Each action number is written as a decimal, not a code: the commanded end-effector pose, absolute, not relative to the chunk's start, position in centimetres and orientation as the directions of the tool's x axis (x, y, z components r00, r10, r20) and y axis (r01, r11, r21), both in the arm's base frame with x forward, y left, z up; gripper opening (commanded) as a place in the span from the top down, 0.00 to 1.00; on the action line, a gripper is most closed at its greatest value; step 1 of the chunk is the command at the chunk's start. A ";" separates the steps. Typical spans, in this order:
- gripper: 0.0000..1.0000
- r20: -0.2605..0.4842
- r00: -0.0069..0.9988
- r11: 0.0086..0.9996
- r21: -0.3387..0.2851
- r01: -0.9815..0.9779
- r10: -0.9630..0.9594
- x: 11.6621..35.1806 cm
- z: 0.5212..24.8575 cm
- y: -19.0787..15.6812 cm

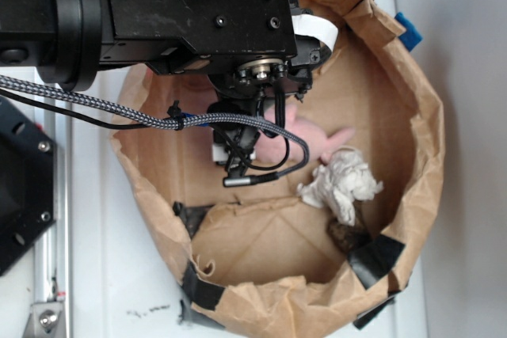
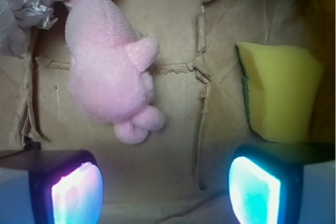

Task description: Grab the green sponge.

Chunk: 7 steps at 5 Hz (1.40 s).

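Currently, the black gripper (image 2: 165,187) hangs inside the brown paper bag (image 1: 420,156), its two glowing pads (image 2: 76,192) spread apart and holding nothing. Wrist view: the mustard-yellow foam sponge with a thin green edge (image 2: 281,95) lies on the bag floor just ahead of the right-hand pad, apart from it. The fuzzy pink plush rabbit (image 2: 107,85) lies ahead of the other pad. Crumpled white paper (image 1: 342,184) sits near the rabbit's ears.
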<state>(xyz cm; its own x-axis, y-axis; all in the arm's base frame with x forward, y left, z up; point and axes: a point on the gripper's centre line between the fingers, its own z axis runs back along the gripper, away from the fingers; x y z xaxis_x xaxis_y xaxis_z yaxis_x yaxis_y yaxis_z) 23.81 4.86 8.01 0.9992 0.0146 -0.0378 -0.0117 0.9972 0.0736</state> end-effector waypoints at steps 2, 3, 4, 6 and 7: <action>0.00 0.006 1.000 0.996 0.082 -0.028 0.028 24.0 8.9 5.6; 0.00 0.006 1.000 0.996 0.082 -0.028 0.028 24.0 8.9 5.6; 0.00 0.006 1.000 0.996 0.082 -0.028 0.028 24.0 8.9 5.6; 0.00 0.035 0.999 0.996 0.093 0.002 -0.005 24.3 8.3 7.5; 0.00 0.028 1.000 0.991 0.134 0.010 -0.014 24.7 7.8 8.5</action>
<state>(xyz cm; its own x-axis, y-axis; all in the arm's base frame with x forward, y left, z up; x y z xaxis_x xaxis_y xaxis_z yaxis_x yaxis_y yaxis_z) 24.03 7.50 6.68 0.9988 -0.0416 -0.0244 0.0441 0.9921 0.1174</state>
